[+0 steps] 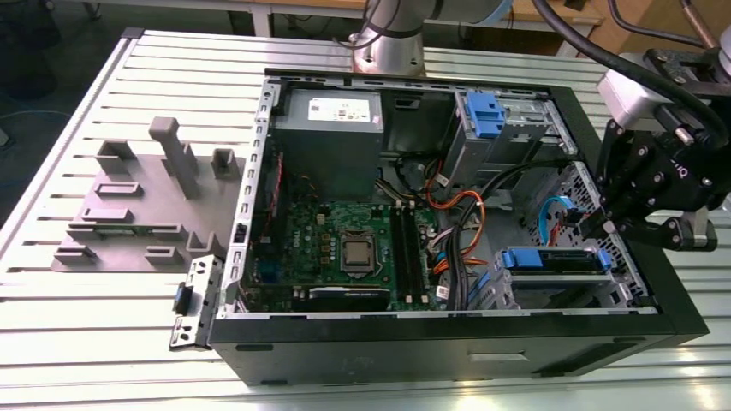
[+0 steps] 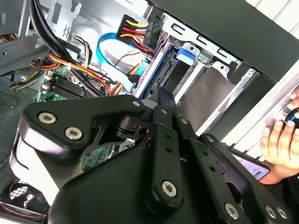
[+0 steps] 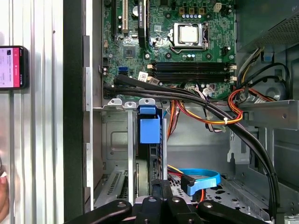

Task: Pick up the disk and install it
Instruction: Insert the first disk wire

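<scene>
Far off from the fingers [image 3: 161,186], toward the exterior view's left: grey moulded plastic fixture with upright posts [image 1: 137,214], lying on the slatted metal desk [image 1: 68,342]. Not involved.

Next across: open black tower computer case [image 1: 457,334] on its side. Green motherboard [image 1: 342,231] on its floor, well apart from the fingers. Grey power-supply box with white label [image 1: 331,120] at the far corner. Lone blue plastic bracket [image 1: 484,116] in the upper bay, no drive in it, well apart from the fingers.

Task item: flat silver hard drive in blue plastic carrier, the disk [image 1: 554,261]. Already sitting in the grey metal drive cage at the case's near corner, just below and slightly to the exterior view's left of the fingers. Long axis along the case's front wall, running away from the fingertips. Blue carrier tab seen straight ahead of the fingers in the first wrist view [image 3: 149,128].

Far right: black linkage gripper [image 1: 605,227] over the case's edge, pointing straight down, tips aimed at the disk's near end. Fingers drawn together, nothing seen clamped between them. Contact with the disk not clear; judged close to it or just touching.

A person's hand [image 2: 280,140] on the desk outside the case, beyond the gripper.
</scene>
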`<state>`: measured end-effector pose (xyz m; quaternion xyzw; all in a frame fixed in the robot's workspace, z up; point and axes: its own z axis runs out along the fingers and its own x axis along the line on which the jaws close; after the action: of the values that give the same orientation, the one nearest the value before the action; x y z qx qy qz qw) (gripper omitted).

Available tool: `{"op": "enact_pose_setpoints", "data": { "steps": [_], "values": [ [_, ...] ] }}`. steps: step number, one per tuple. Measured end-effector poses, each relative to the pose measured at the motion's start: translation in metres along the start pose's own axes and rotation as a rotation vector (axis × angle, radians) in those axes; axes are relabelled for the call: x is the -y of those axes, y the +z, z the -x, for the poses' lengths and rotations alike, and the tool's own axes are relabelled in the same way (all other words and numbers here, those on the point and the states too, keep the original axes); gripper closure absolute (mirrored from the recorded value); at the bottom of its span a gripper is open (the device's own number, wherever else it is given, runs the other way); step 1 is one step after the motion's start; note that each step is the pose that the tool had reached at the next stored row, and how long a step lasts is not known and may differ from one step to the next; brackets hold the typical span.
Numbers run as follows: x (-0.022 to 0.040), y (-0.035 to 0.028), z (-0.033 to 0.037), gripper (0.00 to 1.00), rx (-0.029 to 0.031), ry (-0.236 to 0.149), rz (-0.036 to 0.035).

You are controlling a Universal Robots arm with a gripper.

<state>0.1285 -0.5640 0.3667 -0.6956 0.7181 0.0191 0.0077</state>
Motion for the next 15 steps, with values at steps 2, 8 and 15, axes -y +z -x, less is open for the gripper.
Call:
{"op": "enact_pose_setpoints", "data": {
  "steps": [2,8,15],
  "values": [
    [0.0001,0.0,0.0006,0.89,0.0,0.0,0.0],
    [0.0003,0.0001,0.0032,0.89,0.0,0.0,0.0],
    [0.0002,0.0004,0.0098,0.89,0.0001,0.0,0.0]
  ]
}}
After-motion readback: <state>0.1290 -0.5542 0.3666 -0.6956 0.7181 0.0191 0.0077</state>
